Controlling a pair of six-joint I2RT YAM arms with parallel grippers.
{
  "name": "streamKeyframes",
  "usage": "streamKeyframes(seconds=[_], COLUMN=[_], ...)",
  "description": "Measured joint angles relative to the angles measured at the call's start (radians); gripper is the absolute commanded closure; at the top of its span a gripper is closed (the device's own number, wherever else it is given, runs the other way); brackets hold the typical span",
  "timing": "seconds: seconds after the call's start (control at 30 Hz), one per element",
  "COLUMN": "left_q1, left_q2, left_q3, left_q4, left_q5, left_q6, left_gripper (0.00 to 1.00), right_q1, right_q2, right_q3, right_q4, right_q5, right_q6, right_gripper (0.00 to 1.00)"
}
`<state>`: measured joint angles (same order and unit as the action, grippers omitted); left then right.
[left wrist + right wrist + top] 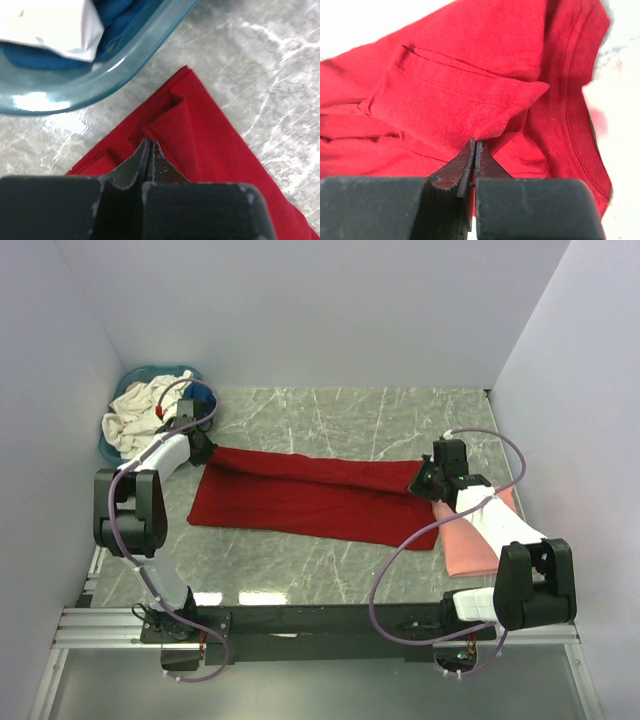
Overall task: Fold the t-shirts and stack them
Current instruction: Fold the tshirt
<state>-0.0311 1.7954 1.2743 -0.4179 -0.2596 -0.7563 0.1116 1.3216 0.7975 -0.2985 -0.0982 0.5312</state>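
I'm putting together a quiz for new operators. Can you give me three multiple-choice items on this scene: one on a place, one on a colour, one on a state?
1. Where does the teal basket stand?
A. far left corner of the table
B. near right corner
C. centre

2. What colour is the shirt spread across the table?
A. dark blue
B. deep red
C. cream-white

3. How do the left pincer and right pincer stand?
A. both wide open
B. both shut on the shirt
C. one open, one shut

Answers:
1 A: the top view shows it at the back left.
2 B: red cloth spans the middle.
3 B: each wrist view shows fingers pressed together on a red fold.
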Motion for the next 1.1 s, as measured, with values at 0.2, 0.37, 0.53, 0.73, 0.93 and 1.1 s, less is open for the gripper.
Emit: streamKeyframes(seconds=[0.2,0.37,0.53,0.73,0.93,1.1], left_q1=[0.0,0.005,0.015,0.018,0.02,0.034], left_q2=[-0.032,-0.056,-0.077,-0.12,-0.138,-0.164], left_q3=[-0.068,-0.112,-0.135,-0.159,-0.226,-0.297], left_q4=[0.012,0.024,0.032,0.043,0.068,0.074], left_q5=[0.0,0.001,0.001,0.001,0.009,0.04], left_q6=[-0.031,-0.051,-0.061,-0.075,-0.089,-0.116], left_gripper=[1.0,1.0,1.0,1.0,0.99,0.62], right_q1=[0.0,0.0,0.0,0.0,0.0,0.0], right_q2=[-0.014,-0.026,-0.035,-0.071,-0.072,-0.074], right_q3=[-0.036,-0.06,-0.071,-0.071,-0.094,-0.134], right_q4=[0.001,0.011,0.014,0.014,0.027,0.028], right_q5=[-0.005,-0.016,-0.018,-0.019,-0.034,-0.054], right_q6=[-0.001,-0.001,-0.001,0.0,0.0,0.0], right_gripper=[1.0,1.0,1.0,1.0,0.98,0.66])
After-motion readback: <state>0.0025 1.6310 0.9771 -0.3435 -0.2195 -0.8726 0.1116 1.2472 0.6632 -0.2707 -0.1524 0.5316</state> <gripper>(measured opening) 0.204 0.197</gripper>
